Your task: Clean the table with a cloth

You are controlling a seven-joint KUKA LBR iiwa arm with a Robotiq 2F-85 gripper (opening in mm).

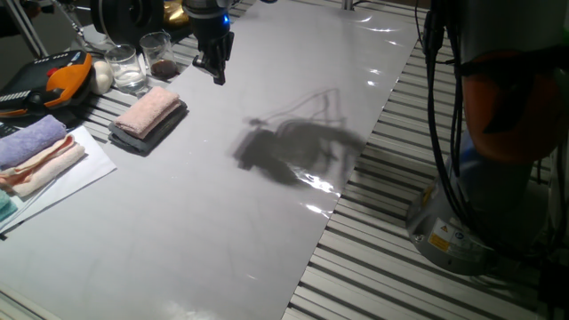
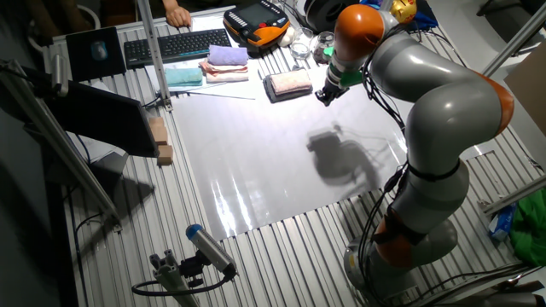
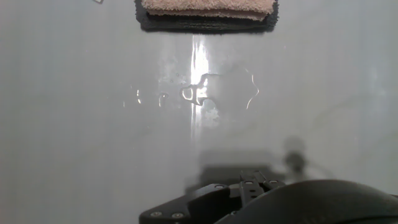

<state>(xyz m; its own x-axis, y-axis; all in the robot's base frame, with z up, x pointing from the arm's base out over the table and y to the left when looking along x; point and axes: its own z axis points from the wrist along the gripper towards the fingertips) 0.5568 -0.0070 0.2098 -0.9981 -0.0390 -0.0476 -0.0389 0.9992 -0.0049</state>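
Black keyboard (image 2: 177, 44) at the far edge, laptop (image 2: 95, 53) beside it, metal frame post (image 2: 152, 51), dim room

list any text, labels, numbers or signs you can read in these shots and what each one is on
Nothing can be read as words in any view.
Yellow label on the robot base: a warning-style sticker, print too small to read.
Keyboard: key legends too small to read.
Orange and black device: no legible marking.
Pink cloth, table, gripper: no text visible.
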